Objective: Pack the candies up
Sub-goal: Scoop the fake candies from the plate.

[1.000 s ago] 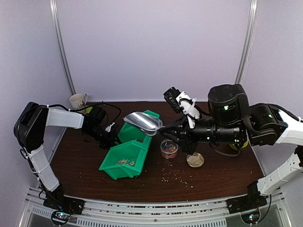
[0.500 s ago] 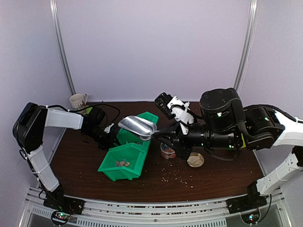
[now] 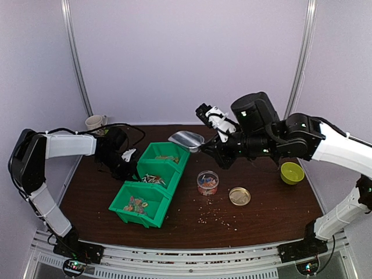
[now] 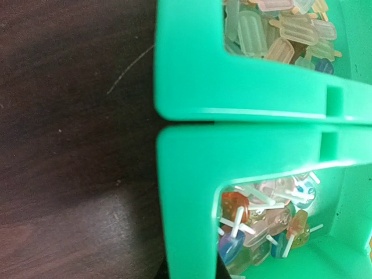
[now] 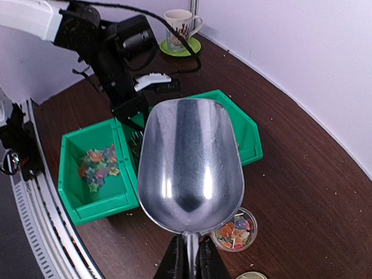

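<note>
Candies [image 5: 234, 231] in clear cup [image 5: 252, 218], lower right | more in green bins [image 3: 137, 217] | left gripper [image 5: 131, 109] clamped on bin wall | right gripper [image 5: 190, 258] clasps scoop [image 5: 189, 163] handle, centre

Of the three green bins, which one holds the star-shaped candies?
The bin nearest the arm bases, at the row's front end; its star-shaped candies are multicoloured. The middle bin holds sweets on white sticks, the far bin pale ice-lolly shapes.

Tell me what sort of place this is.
Probably a robotics lab test cell: left arm and right arm mounted at the edge of a dark table, plain pale walls enclosing it, green bins of candies and a metal scoop staged for practice.
</note>
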Action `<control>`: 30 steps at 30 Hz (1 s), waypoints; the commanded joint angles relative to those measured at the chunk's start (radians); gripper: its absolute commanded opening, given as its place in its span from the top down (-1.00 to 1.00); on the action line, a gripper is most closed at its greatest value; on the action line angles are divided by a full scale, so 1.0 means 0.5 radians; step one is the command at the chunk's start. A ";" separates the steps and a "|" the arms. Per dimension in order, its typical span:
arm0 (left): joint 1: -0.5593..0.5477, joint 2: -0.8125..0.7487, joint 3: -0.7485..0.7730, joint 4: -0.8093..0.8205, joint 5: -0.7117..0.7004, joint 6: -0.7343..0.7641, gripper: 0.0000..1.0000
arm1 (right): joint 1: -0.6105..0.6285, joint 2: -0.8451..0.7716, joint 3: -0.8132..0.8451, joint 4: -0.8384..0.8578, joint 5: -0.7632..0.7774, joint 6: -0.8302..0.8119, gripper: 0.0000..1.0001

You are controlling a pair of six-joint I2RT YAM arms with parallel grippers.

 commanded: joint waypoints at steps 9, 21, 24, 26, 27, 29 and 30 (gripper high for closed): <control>-0.025 -0.210 0.114 0.024 -0.096 0.137 1.00 | -0.011 0.546 0.655 -0.620 0.111 -0.601 1.00; -0.066 -0.236 0.138 -0.037 -0.248 0.161 1.00 | 0.100 1.041 1.073 -1.058 0.141 -0.776 1.00; -0.089 -0.236 0.150 -0.062 -0.320 0.169 1.00 | 0.103 1.128 1.133 -1.076 0.214 -0.748 1.00; -0.110 -0.235 0.161 -0.081 -0.377 0.181 1.00 | 0.103 1.182 1.168 -1.084 0.262 -0.743 1.00; -0.123 -0.236 0.167 -0.088 -0.411 0.187 1.00 | 0.103 1.208 1.188 -1.092 0.280 -0.739 1.00; -0.149 -0.233 0.179 -0.104 -0.468 0.198 1.00 | 0.105 1.266 1.203 -1.105 0.311 -0.732 1.00; -0.162 -0.229 0.187 -0.114 -0.496 0.205 1.00 | 0.104 1.291 1.203 -1.101 0.326 -0.725 1.00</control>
